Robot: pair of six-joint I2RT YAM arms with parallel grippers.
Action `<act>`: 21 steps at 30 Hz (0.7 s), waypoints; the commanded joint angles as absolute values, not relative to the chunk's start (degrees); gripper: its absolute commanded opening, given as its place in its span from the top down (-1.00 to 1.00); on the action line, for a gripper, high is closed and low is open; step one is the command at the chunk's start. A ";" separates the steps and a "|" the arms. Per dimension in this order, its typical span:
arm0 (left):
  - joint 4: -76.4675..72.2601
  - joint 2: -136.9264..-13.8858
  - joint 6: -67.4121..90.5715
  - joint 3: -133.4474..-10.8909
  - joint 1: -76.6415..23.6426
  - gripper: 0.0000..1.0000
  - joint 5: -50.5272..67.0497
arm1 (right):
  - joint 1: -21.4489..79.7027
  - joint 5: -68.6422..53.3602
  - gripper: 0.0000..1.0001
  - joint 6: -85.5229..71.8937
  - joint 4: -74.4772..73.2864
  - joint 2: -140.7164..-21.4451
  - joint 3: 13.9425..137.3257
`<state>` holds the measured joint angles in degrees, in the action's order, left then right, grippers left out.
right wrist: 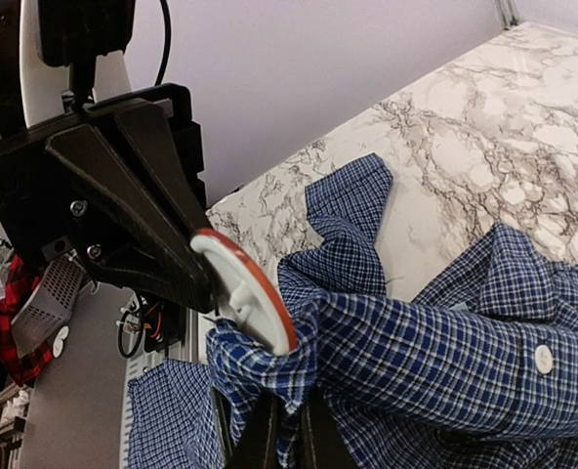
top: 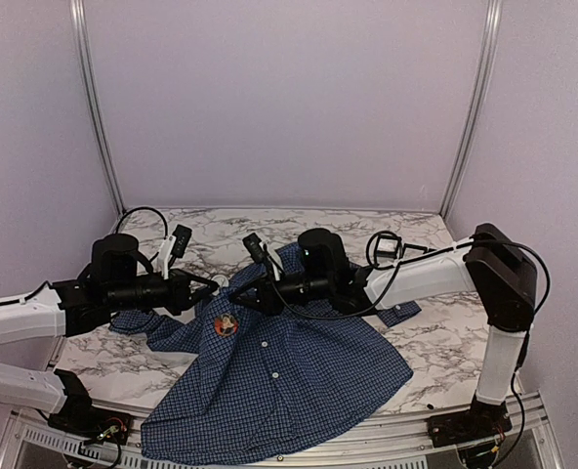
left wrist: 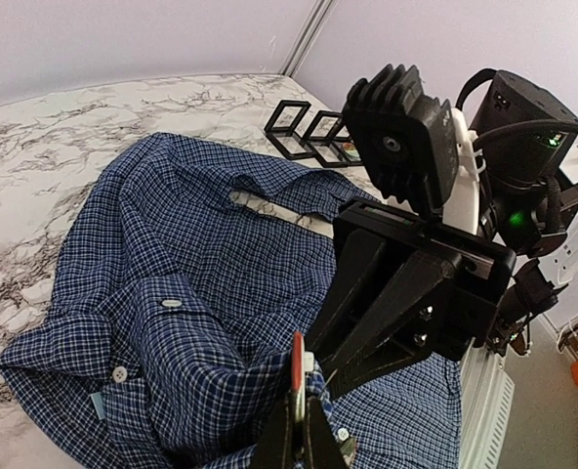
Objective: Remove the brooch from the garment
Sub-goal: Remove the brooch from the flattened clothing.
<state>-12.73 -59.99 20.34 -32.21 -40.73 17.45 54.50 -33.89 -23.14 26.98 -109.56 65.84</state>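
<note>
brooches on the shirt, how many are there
2: a round, orange-rimmed brooch sits on a bunched-up part of the shirt, on its front towards the collar end. Another, with a picture on it, shows nearby, and the folds could hide more.

The dark blue checked cloth shirt looks soft and crumpled. Its small white buttons look like smooth plastic. The round brooch with an orange rim looks hard and smooth, with a plain white back. The white tabletop looks like smooth stone with grey veins. The black left tool and black right tool look like dull plastic.
</note>
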 commanded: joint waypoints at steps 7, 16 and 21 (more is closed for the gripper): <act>-5.19 -60.81 16.66 -36.94 -40.26 1.00 16.62 | 54.98 -32.45 1.00 -21.80 25.02 -107.63 66.89; 1.47 -62.73 14.76 -38.49 -40.25 1.00 16.98 | 55.02 -30.31 1.00 -20.81 24.21 -106.96 66.51; 3.42 -62.79 14.61 -38.65 -40.25 1.00 16.66 | 54.91 -29.85 1.00 -20.22 23.96 -106.88 66.31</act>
